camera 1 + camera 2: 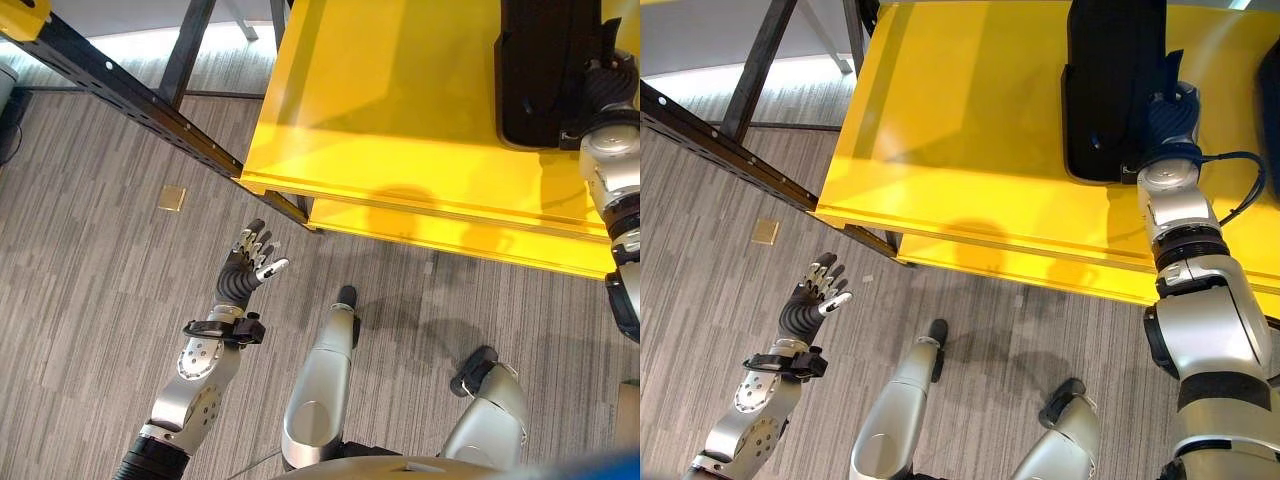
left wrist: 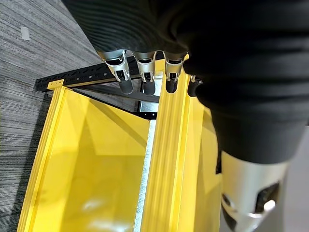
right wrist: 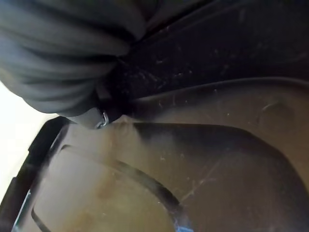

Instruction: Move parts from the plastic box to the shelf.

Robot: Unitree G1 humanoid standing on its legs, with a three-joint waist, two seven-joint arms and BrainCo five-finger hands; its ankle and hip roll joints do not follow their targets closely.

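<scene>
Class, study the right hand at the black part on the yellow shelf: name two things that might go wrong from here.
1. The right hand sits against the black part with its fingers hidden, so a grip or release can't be confirmed; the part might shift.
2. The left hand hangs open over the floor beside the yellow shelf edge; a swing could clip it.

You see: shelf [image 1: 970, 130] bright yellow, frame [image 1: 130, 95] black w/ rows of small holes. Part [image 1: 1110, 90] on shelf: matte black. Floor [image 1: 90, 290] grey, fine streaked pattern; small tan square [image 1: 172, 198] on it. Left hand [image 1: 248, 268]: silver fingers, dark tips.
</scene>
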